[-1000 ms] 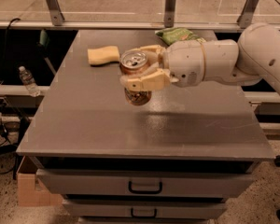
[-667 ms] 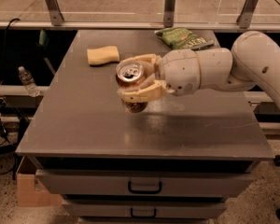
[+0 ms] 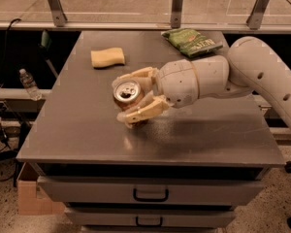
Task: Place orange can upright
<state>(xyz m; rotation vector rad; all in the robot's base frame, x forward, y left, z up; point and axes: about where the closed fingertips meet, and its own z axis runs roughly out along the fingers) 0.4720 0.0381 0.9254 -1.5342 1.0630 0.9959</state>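
The orange can (image 3: 127, 92) is upright, its silver top with pull tab facing up, between the two tan fingers of my gripper (image 3: 132, 95). The gripper is opening around the can, low over the grey table top (image 3: 82, 125), left of the middle and toward the front. The can's base looks at or just above the surface; I cannot tell whether it touches. The white arm (image 3: 252, 67) reaches in from the right.
A yellow sponge (image 3: 107, 57) lies at the back left of the table. A green chip bag (image 3: 193, 41) lies at the back right. Drawers (image 3: 150, 194) sit under the front edge. A plastic bottle (image 3: 28, 84) stands on a ledge, left.
The gripper has carried the can down and toward the table's front, closer to the surface. The sponge and chip bag have not moved.
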